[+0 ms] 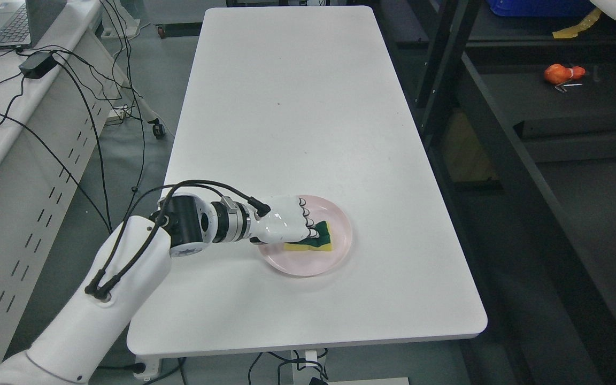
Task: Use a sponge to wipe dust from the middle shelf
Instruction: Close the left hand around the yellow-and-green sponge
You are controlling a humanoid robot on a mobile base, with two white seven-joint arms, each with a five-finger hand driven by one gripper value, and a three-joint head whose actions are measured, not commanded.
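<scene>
A yellow sponge with a green scouring side (320,239) lies in a pink plate (340,255) on the near part of the white table (286,107). My left hand (308,231) reaches in from the lower left and rests over the plate, its fingers curled down onto the sponge's left end. Most of the sponge's left half is hidden under the hand. The sponge still sits in the plate. The dark shelf unit (500,139) stands to the right of the table. My right arm does not show.
An orange object (562,73) lies on a dark shelf board at the upper right. A blue bin (538,6) sits at the top right. To the left, a desk carries a laptop (3,24), a power brick (38,64) and trailing cables.
</scene>
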